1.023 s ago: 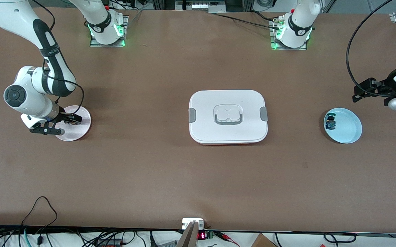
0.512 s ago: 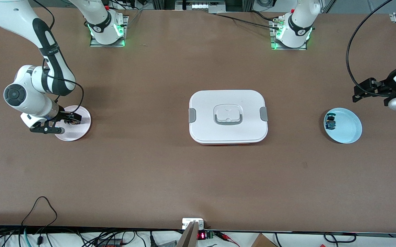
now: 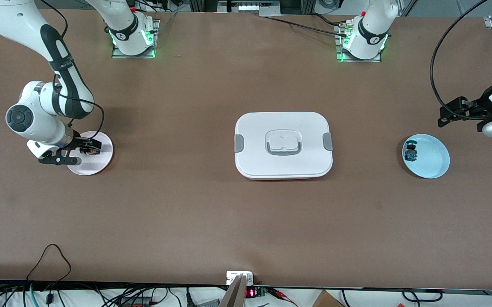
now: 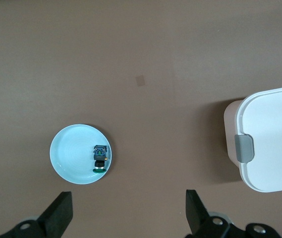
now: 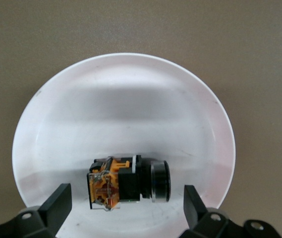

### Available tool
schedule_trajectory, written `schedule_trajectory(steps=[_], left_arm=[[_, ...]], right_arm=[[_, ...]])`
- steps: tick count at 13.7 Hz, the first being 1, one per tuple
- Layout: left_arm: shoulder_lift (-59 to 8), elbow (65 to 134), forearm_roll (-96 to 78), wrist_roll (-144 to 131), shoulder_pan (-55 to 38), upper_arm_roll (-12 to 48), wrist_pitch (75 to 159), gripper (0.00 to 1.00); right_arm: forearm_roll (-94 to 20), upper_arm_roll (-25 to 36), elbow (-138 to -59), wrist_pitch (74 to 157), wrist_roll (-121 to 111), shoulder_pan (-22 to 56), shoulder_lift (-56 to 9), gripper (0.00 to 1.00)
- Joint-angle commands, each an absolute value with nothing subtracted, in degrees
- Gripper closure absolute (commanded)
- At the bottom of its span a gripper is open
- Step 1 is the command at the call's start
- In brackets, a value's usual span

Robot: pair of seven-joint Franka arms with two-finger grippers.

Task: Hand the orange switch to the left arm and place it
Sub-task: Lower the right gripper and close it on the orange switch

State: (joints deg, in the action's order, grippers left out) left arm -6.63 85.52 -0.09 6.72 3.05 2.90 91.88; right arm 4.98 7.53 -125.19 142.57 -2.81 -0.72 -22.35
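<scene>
The orange switch (image 5: 128, 186), a small black cylinder with an orange end, lies on its side on a white plate (image 5: 121, 109) at the right arm's end of the table. My right gripper (image 5: 126, 215) hangs low over that plate (image 3: 96, 164), open, with one finger on each side of the switch and not touching it. The white lidded box (image 3: 283, 145) stands mid-table between the two arms. My left gripper (image 4: 128, 218) waits open and empty over bare table beside a light blue plate (image 4: 69, 153), apart from the box (image 4: 269, 144).
The light blue plate (image 3: 431, 164) at the left arm's end holds a small blue-and-black component (image 3: 410, 152). A black cable arcs above the left wrist. Wide brown tabletop lies around the box on all sides.
My right gripper has shifted very slightly over the white plate, toward the robots' bases. The left arm, box and plates have not moved.
</scene>
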Motion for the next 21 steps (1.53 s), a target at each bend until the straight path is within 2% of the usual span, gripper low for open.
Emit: schedule_trajectory(steps=[1, 11, 20, 21], left_arm=[[-7.6, 83.5, 0.7, 6.1, 3.3, 3.2, 90.6, 0.0], [-7.6, 83.5, 0.7, 6.1, 3.3, 3.2, 90.6, 0.0], [-7.6, 83.5, 0.7, 6.0, 3.3, 3.2, 90.6, 0.0], [-7.6, 83.5, 0.7, 6.0, 3.3, 3.2, 90.6, 0.0]], right_arm=[[5.5, 7.1, -125.8, 144.2, -2.5, -1.3, -22.8, 0.0], [5.7, 7.1, -126.4, 147.4, -2.6, -1.4, -24.3, 0.0], [6.2, 7.1, -126.5, 148.4, -3.4, -1.4, -24.8, 0.05], [6.2, 7.1, -126.5, 148.3, -3.4, -1.4, -24.7, 0.22]])
